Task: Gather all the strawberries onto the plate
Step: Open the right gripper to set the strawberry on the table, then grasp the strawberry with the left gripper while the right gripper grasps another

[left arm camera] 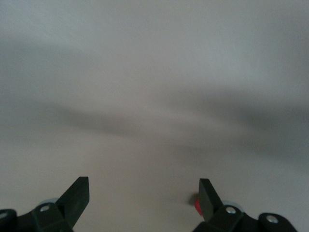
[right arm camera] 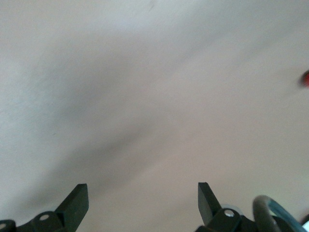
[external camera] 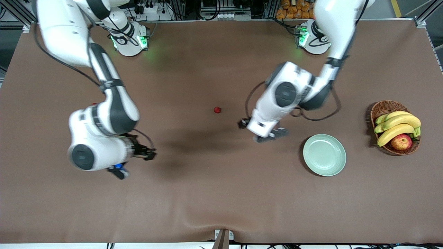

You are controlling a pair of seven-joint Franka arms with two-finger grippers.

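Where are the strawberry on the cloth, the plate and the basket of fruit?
strawberry (external camera: 217, 110), front view, middle of the red berry.
plate (external camera: 324, 155), front view, bare centre of the mint-green dish.
basket (external camera: 382, 108), front view, woven rim at the end farther from the camera.

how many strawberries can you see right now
1 for sure: a strawberry on the bare table, mid-table, farther from the front camera than the plate, which holds none. Others may be hidden under the arms; red glimpses in both wrist views are unclear.

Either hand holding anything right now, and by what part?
Nothing is held. The left hand and the right hand are both open with only bare table between their fingers. One strawberry lies loose; the plate has none.
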